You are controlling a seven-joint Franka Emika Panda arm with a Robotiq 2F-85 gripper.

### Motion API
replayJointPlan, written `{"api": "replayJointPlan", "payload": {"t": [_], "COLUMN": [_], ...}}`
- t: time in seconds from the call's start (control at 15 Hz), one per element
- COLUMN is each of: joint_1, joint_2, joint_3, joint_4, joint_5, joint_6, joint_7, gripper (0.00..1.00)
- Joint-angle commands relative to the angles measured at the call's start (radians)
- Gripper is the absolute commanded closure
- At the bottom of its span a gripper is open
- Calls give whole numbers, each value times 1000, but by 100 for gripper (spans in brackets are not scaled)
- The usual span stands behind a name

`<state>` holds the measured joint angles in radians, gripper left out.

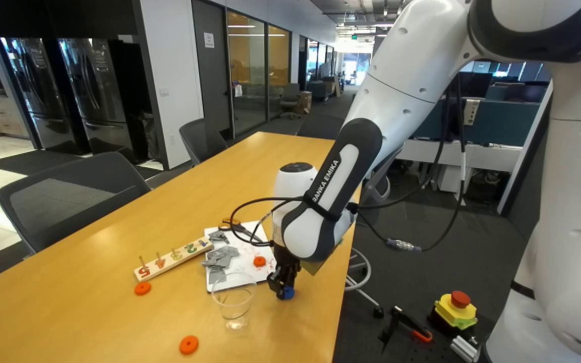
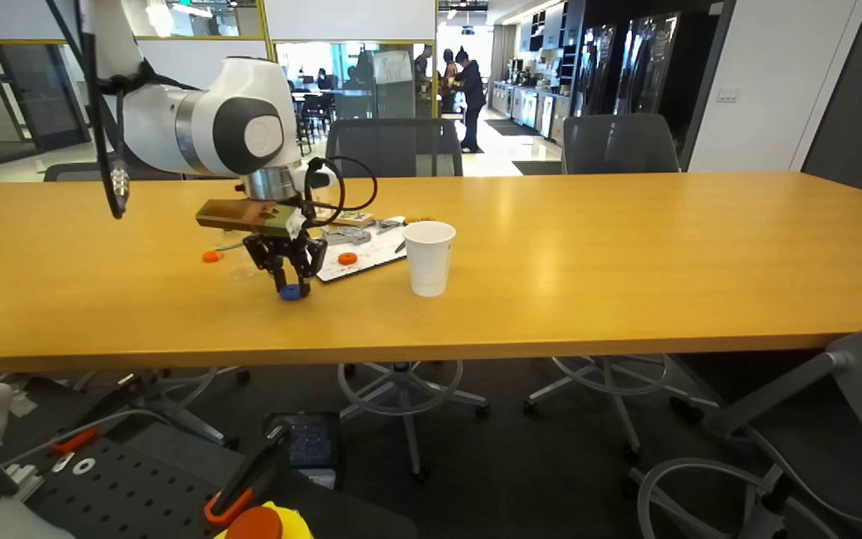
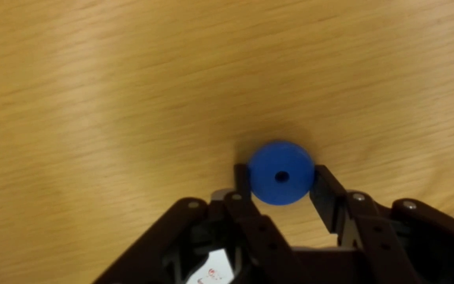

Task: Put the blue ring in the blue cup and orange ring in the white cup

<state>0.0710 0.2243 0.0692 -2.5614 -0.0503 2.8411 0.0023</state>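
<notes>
As the hand [image 3: 281, 179] clamps the blue ring [image 3: 265, 173], long wooden table [image 2: 625, 262], mesh chairs [image 1: 71, 201], shiny fridges [image 1: 100, 96]

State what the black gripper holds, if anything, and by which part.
The flat, round blue ring, pinched at opposite sides of its outer edge.

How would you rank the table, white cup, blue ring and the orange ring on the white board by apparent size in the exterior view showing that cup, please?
1. Table
2. White cup
Unranked: blue ring and orange ring look alike, with blue nearer the camera.
</notes>
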Motion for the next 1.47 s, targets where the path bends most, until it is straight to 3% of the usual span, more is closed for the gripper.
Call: {"api": "replayJointPlan", "payload": {"t": [0.0,0.27,0.53,1.0,1.4], "joint_1": [54,90,93,109,102], "joint_2": [-51,-104,-126,-116,-109], "joint_3": [-56,-85,-42,55,128], "joint_4": [45,126,193,227,236], "joint_5": [-99,-225,-260,-166,34], "joint_6": [-66,-144,-195,-214,-293], "joint_7": [85,205,241,151,-86], "gripper": [82,82,82,82,82]}}
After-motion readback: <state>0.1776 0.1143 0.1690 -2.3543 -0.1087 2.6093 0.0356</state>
